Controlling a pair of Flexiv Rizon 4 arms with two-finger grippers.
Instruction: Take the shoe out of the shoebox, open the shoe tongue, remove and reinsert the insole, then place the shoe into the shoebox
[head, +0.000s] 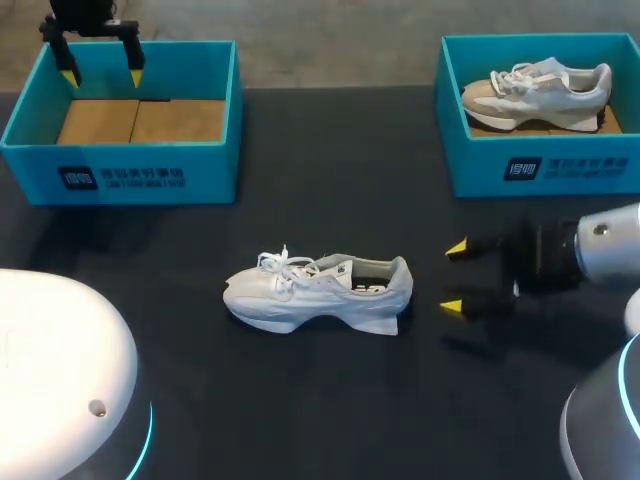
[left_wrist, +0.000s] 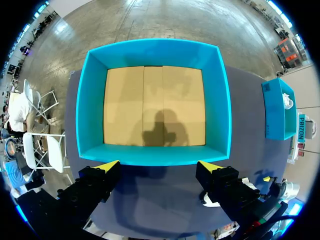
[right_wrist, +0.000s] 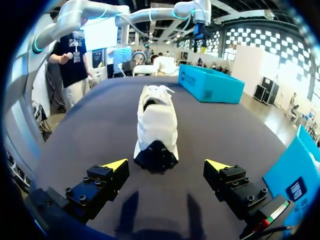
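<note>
The right claw (head: 454, 276) hangs wide open and empty just behind the heel of the white shoe (head: 320, 292), which stands on the counter (head: 300, 400) outside any box, so the first step looks done. The left claw (head: 102, 77), likewise open and empty, hovers over the bare left shoebox (head: 120, 175). The tongue, the insole and the return appear still to do.

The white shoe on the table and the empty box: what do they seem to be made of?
White shoe: likely a matte synthetic or leather-like upper with cord laces and a thick foam-like sole; the pictures cannot settle which. Empty box: seems to be cardboard, with smooth teal-coated walls and a bare brown floor showing flap seams.
</note>
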